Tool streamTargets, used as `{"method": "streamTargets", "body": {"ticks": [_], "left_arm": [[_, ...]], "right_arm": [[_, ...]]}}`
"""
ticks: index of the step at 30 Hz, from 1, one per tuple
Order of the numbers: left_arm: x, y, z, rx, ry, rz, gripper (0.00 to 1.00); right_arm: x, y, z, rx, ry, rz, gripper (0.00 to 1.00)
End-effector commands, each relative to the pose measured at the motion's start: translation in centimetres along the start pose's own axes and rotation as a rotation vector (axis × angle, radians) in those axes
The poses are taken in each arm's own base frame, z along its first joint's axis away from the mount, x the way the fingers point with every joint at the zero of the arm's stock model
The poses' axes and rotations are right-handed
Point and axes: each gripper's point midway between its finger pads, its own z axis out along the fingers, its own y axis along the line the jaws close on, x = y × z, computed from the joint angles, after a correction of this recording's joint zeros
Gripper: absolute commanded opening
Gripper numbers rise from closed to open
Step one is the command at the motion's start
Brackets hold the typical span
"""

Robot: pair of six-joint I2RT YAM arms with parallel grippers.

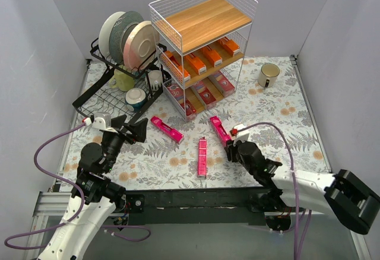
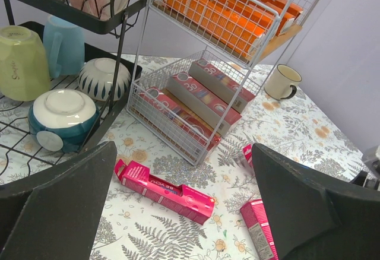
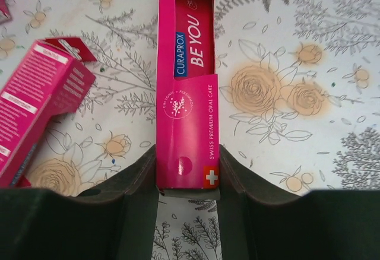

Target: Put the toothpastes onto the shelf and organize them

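The right claw is clenched on the near end of a pink toothpaste lying ahead of it on the table. Gripped that far back, it may sag or twist. The left claw is released. Farther ahead, the shelf wire could snag it.

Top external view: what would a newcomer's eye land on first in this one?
The tall white wire-mesh shelf with wooden boards towers at the back centre, its middle tier lined with orange toothpaste cartons. On the floral tablecloth in front lie three loose magenta-pink toothpaste cartons, and the right pincer is shut on the near end of the rightmost carton. A black wire dish rack with plates stands left of the shelf.
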Motion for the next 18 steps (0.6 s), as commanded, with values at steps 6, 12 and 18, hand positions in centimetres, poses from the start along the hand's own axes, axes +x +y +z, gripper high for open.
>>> {"method": "streamTargets", "body": {"ticks": [6, 12, 18], "left_arm": [[-1.2, -0.5, 0.1, 0.013, -0.018, 0.013, 0.98], [-1.0, -0.5, 0.1, 0.016, -0.013, 0.014, 0.98], [-1.0, -0.5, 0.1, 0.018, -0.012, 0.015, 0.98]], "right_arm": [[-12.4, -2.1, -4.7, 0.147, -0.09, -0.017, 0.36], [-22.2, -3.4, -8.7, 0.214, -0.215, -0.035, 0.37], [-29.7, -4.5, -11.2, 0.256, -0.291, -0.154, 0.37]]}}
